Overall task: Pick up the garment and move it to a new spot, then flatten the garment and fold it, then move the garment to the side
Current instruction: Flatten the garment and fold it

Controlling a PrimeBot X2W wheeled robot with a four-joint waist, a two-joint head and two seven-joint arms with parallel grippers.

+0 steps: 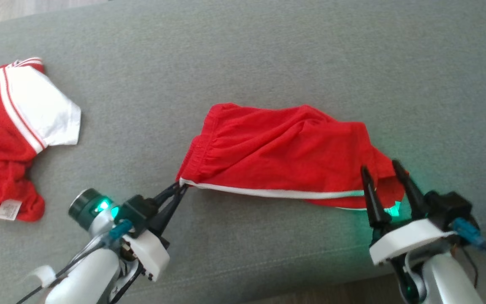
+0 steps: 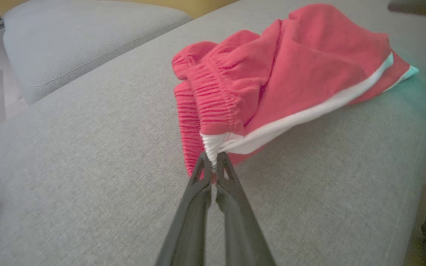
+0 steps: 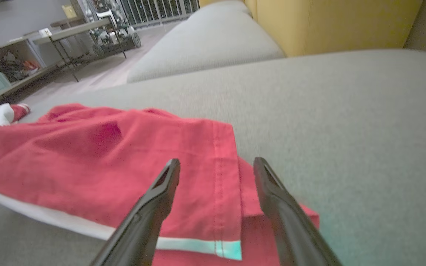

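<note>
left tool (image 1: pixel 181 185) pinching red shorts (image 1: pixel 281 152) corner | right tool (image 1: pixel 379 166) spread at opposite end

My head camera looks steeply down on the grey couch (image 1: pixel 268 50), taking in its width, with the shorts (image 1: pixel 285 147) mid-frame. My left wrist camera sits low over the couch, close behind my left gripper (image 2: pixel 213 160), facing the shorts' waistband end. My right wrist camera looks along my right gripper (image 3: pixel 216 162), close over the hem end, toward a yellow backrest (image 3: pixel 338 26). All three share the shorts.
</note>
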